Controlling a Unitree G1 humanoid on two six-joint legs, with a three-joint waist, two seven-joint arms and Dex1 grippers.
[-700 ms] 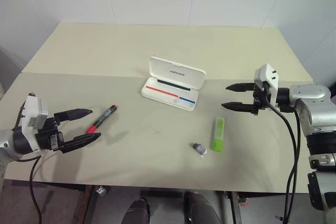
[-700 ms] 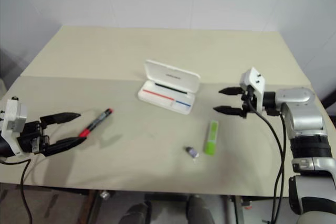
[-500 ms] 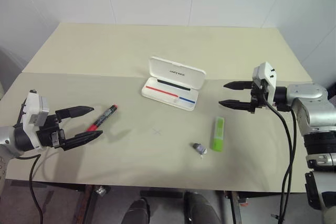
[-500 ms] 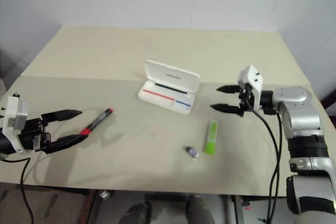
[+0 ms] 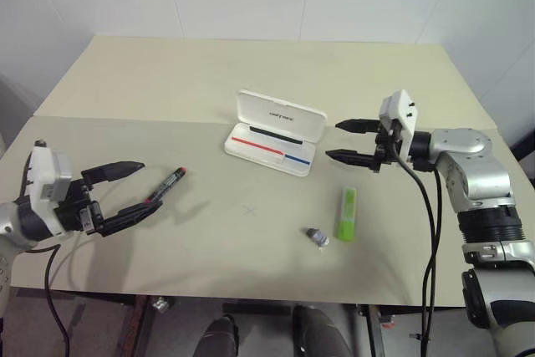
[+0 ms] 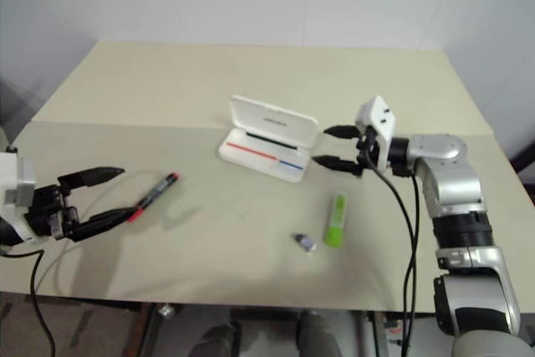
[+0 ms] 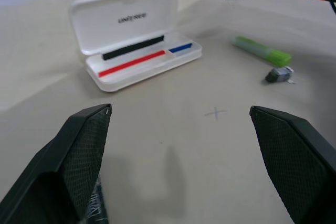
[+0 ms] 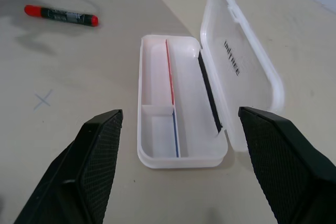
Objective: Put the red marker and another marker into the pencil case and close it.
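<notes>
The bench [image 5: 251, 81] carries everything, and the pencil case [image 5: 276, 133] near its middle serves as the landmark; its lid stands tilted up behind the tray, so the compartments are open to receive the markers and closing is not yet due. The right gripper [image 5: 344, 141] hangs just to the right of the case, jaws wide and holding nothing, aimed across the open tray; that looks more like a stance over the case than a reach for a marker. The left gripper [image 5: 129, 186] sits well to the left of the case, jaws wide and empty, with the red marker [image 5: 166, 186] just beyond its tips, to the case's front-left; I judge it is lining up for that pick. The other marker, lime green [image 5: 346, 213], lies on the bench to the case's front-right; a small grey lump [image 5: 316, 237] rests just beside it, farther from the case.
</notes>
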